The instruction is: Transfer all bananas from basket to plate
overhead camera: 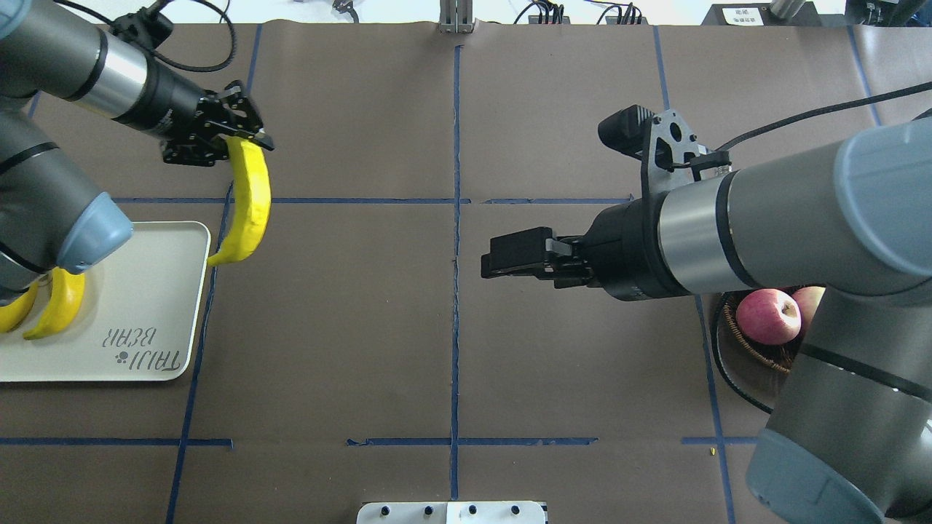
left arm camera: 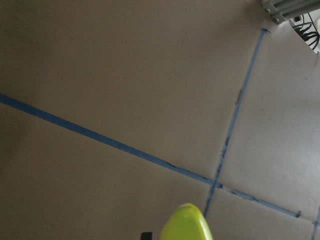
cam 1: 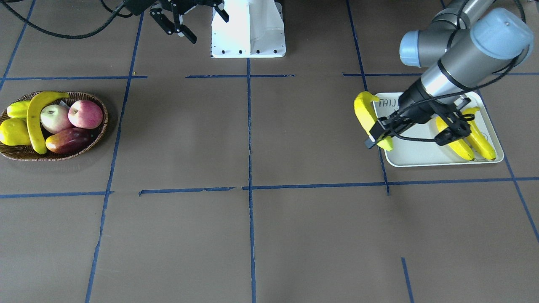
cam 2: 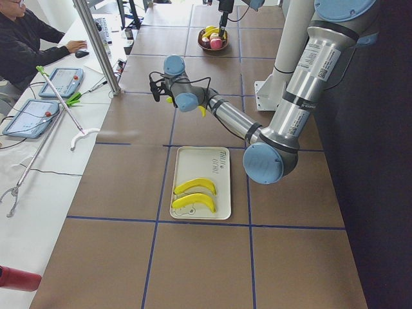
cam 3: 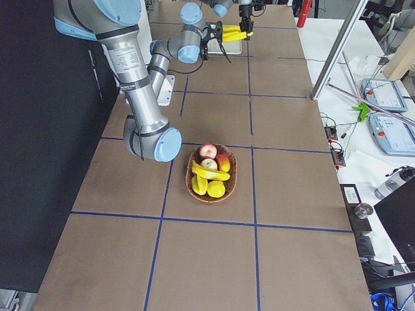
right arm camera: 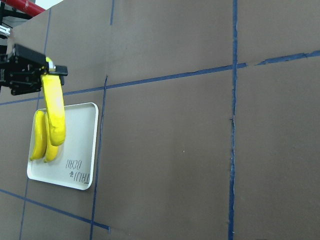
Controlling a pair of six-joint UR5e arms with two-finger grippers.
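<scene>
Left gripper (overhead camera: 244, 138) clenched on upper end of held banana (overhead camera: 251, 196). Held banana hangs clear of table, lower tip just beside plate (overhead camera: 145, 291) edge that faces table centre. Two bananas (overhead camera: 51, 309) lie side by side on plate, on side away from its printed lettering. I read right gripper (overhead camera: 494, 256) as released: fingers spread, nothing between them, well apart from plate. Basket (cam 1: 102, 110) at opposite table end from plate. Last banana (cam 1: 36, 122) lies in basket, across other fruit (cam 1: 84, 113).
</scene>
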